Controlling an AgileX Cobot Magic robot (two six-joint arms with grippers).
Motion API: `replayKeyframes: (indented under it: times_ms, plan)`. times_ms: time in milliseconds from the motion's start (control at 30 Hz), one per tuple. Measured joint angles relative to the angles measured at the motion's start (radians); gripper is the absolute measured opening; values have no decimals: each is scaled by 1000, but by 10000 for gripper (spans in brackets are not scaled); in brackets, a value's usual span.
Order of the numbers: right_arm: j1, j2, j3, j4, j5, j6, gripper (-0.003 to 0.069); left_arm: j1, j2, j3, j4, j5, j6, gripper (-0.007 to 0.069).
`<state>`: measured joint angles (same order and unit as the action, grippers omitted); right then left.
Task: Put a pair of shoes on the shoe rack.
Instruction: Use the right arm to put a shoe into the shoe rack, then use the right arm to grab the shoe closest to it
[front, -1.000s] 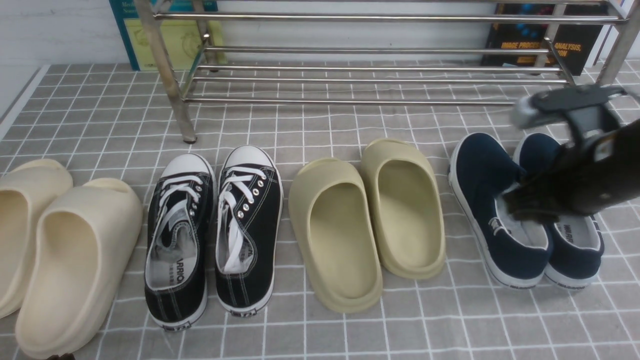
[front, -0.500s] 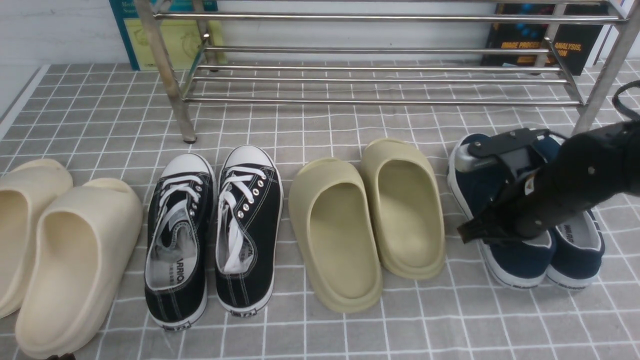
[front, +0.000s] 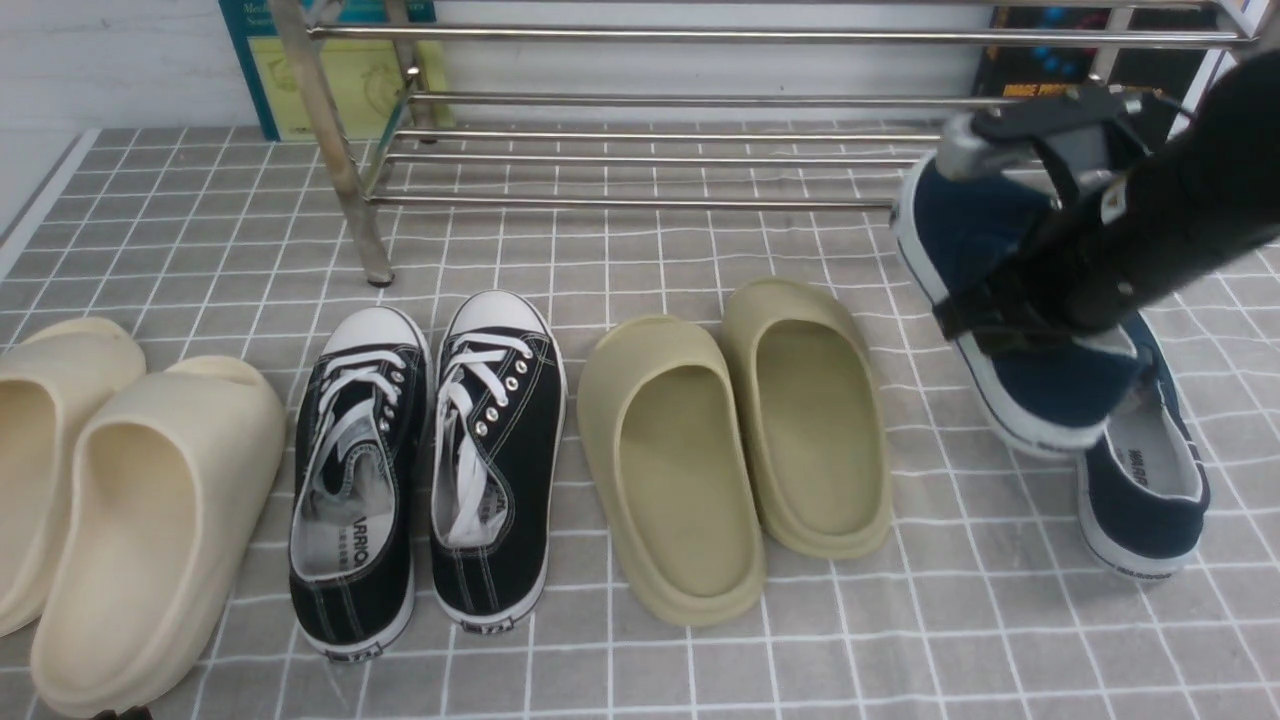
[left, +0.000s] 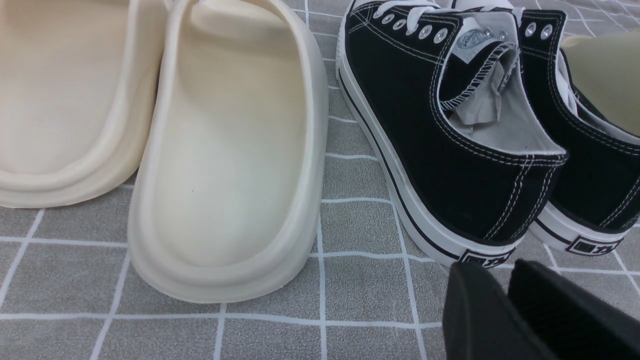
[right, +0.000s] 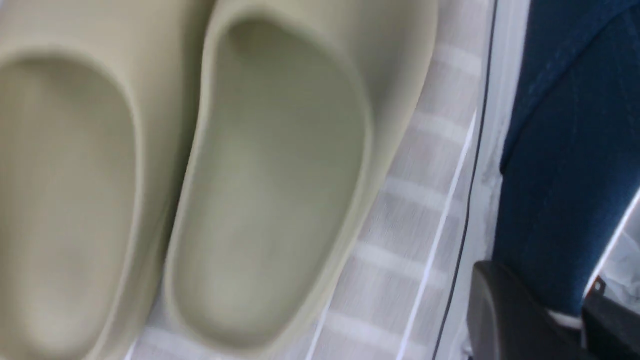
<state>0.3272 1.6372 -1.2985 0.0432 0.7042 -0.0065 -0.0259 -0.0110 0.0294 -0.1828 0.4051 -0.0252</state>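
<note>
Front view: two navy sneakers, one in right hand.

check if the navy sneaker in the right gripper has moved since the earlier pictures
Yes: the navy sneaker went up and forward, toward the shoe rack.

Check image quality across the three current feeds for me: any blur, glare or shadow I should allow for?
Front view: the right pincer and arm are smeared by motion blur, the black lace-up sneakers crisp; bright glints run along the steel rack. Left wrist view: sharp, lighting soft and even. Right wrist view: olive slides and floor cloth blurred, dark shadow between the slides.
</note>
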Motion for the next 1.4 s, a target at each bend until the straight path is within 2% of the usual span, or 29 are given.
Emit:
replayKeyframes:
  times_ms: [133, 333, 533, 700, 767, 900, 933, 967, 1000, 1033, 1067, 1133, 1233, 1400]
  plan:
    - [-3, 96, -111, -68, -52, 1, 47, 0, 0, 0, 0, 0, 0, 120]
    - [-38, 299, -332, -82, -60, 1, 47, 0, 0, 0, 0, 0, 0, 120]
    - [-94, 553, -677, -84, 26, 1, 47, 0, 0, 0, 0, 0, 0, 129]
    - [-93, 655, -840, -58, 101, -44, 65, 0, 0, 0, 0, 0, 0, 134]
    - [-94, 665, -862, -43, 105, -60, 108, 0, 0, 0, 0, 0, 0, 135]
    - [-97, 666, -870, -34, 97, -78, 295, 0, 0, 0, 0, 0, 0, 141]
    - [-97, 661, -870, -30, 106, -78, 385, 0, 0, 0, 0, 0, 0, 143]
    - [-96, 656, -870, -30, 114, -80, 436, 0, 0, 0, 0, 0, 0, 144]
    - [-96, 654, -870, -30, 116, -80, 460, 0, 0, 0, 0, 0, 0, 145]
    - [-96, 631, -870, -33, 150, -81, 547, 0, 0, 0, 0, 0, 0, 144]
    - [-96, 627, -870, -32, 154, -81, 556, 0, 0, 0, 0, 0, 0, 144]
    - [-97, 566, -870, -32, 202, -82, 645, 0, 0, 0, 0, 0, 0, 144]
    - [-97, 483, -867, -31, 251, -82, 668, 0, 0, 0, 0, 0, 0, 144]
    - [-97, 295, -782, -37, 284, -72, 614, 0, 0, 0, 0, 0, 0, 144]
